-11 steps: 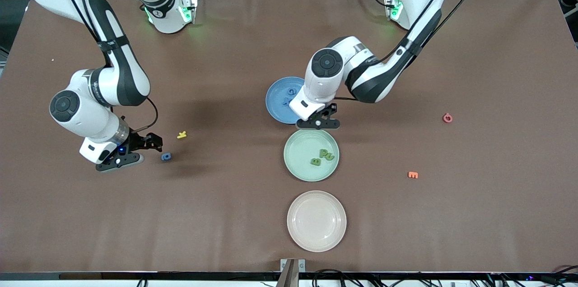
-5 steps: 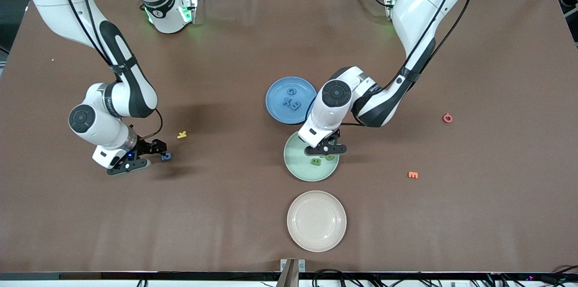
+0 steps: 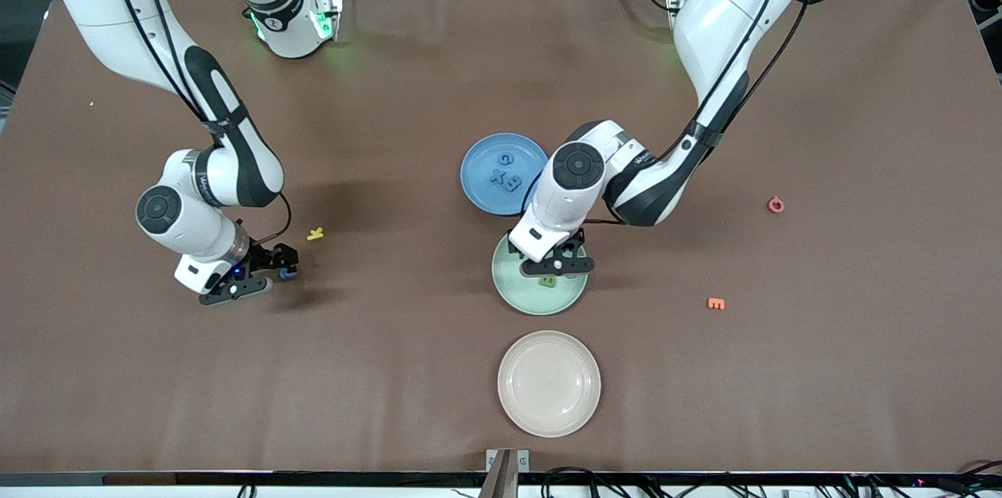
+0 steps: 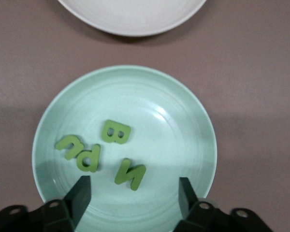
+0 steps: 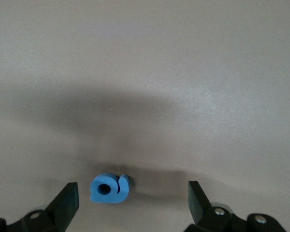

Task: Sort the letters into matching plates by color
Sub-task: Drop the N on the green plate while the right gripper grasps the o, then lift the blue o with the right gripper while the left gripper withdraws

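Stretching across the brown table (image 3: 783, 373), both arms are down low at their own spots. Three plates sit in a line at the middle: the blue plate (image 3: 479, 186) farthest from the front camera, the green plate (image 3: 509, 290) next, and the cream plate (image 3: 549, 383) nearest of all.

Over at the green plate (image 4: 198, 125), the left gripper (image 3: 557, 265) hangs just above the dish with its jaws spread apart and nothing between them. The left wrist view shows four green letters lying flat inside: a B (image 4: 115, 132), a P (image 4: 89, 158), a small curved one (image 4: 69, 144) touching the P, and an N (image 4: 129, 173) lying free between the open fingers (image 4: 80, 193).

On the blue plate, three blue letters (image 3: 506, 173) rest together near its middle.

Toward the right arm's end of the table, the right gripper (image 3: 270, 272) is down at the tabletop, jaws wide open, with a lone blue letter (image 5: 109, 187) on the table between its fingers (image 5: 64, 203), closer to one finger and not gripped. A yellow letter (image 3: 315, 233) lies near it, a little farther from the front camera.

Toward the left arm's end, a red letter (image 3: 776, 204) and an orange letter (image 3: 715, 303) lie on bare table, well apart from the plates.
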Controlling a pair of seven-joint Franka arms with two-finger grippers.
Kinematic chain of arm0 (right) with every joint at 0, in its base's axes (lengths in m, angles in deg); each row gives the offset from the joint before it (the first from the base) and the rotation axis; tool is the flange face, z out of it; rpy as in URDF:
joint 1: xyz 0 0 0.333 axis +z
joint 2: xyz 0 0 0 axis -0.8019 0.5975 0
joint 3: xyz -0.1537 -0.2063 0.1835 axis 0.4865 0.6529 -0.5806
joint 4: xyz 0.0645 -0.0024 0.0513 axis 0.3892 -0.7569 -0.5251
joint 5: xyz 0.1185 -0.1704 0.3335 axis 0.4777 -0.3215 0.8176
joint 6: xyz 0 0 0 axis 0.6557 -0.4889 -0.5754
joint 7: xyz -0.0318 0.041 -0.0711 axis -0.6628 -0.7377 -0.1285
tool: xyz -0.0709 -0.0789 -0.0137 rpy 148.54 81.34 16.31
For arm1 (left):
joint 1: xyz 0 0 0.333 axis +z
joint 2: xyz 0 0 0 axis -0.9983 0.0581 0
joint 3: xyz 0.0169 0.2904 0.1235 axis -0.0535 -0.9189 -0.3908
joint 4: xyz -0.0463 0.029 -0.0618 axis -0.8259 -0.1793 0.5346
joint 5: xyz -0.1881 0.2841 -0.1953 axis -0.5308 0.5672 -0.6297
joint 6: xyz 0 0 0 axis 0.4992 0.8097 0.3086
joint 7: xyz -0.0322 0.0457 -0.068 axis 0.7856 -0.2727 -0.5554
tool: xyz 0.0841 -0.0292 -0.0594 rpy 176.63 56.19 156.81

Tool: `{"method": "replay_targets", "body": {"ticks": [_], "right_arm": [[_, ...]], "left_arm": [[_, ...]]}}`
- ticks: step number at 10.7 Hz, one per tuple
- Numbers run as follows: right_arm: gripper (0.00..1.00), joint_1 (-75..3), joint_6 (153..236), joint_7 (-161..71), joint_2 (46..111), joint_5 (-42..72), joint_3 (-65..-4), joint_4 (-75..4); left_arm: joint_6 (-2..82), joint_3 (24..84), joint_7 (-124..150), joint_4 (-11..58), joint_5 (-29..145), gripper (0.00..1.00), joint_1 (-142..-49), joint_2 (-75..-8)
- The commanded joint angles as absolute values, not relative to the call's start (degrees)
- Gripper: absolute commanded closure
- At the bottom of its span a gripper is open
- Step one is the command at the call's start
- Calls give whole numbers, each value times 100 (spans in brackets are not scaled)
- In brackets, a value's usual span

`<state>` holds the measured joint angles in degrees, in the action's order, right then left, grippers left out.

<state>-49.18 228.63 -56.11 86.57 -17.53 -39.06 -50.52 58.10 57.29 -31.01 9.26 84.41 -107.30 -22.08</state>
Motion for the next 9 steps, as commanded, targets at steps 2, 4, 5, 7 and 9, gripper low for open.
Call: {"method": "replay_targets", "body": {"ticks": [2,4,5,7,9], "right_arm": [[24,-4848,23142,-5715,8773,-1741,-3936,-5061],[35,-4848,23142,-5715,8712,-1864,-3936,-5166],[36,-4848,23177,-5715,8668,-1881,-3936,-5254],[36,-4848,23195,-5724,8580,-1890,-3936,-5369],[41,-4848,23369,-5724,8580,-1890,-3945,-5456]], "left_arm": [[5293,5704,-2420,892,8535,0,-10295,-2936],[4695,5678,-1916,901,8482,0,-10162,-3384],[4379,5695,-1671,901,8482,0,-10074,-3516],[3842,5669,-1397,901,8491,0,-9994,-3824],[3323,5669,-1029,901,8482,0,-9784,-4175]]}}
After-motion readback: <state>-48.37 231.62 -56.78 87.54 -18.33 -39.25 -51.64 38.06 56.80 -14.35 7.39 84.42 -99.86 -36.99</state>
